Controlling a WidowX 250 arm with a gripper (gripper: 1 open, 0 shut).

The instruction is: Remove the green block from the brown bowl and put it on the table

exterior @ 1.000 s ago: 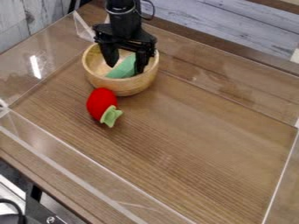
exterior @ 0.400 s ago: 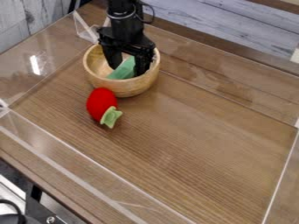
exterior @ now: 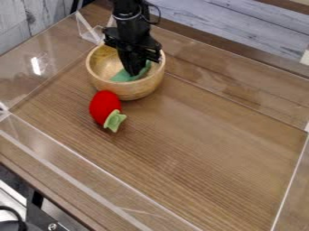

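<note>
Hand (exterior: pixel 134 65) is down inside the brown bowl (exterior: pixel 115 85), pointing straight down, fingers drawn together and clenched on the green block (exterior: pixel 141 69). A good part of the mint green shows past the black fingers, from the front middle to the right side of the bowl's interior; the rest is hidden behind the hand. Block is in the bowl, not on the desk (exterior: pixel 205 144). Can't tell from this angle if it's lifted off the bowl floor or resting on it.

Bowl sits at the back left of the desk, upright, near the clear plastic wall (exterior: pixel 36 50). The black arm comes in from the top edge, directly above the bowl.

Red round toy (exterior: pixel 107 106) with a small green leafy stem lies on the desk just in front of the bowl, close to its front rim; contact not clear. Stem end faces the lower right.

Desk is brown wood grain, glossy, with glare patches on the left. Clear walls run along the left, front and right edges.
</note>
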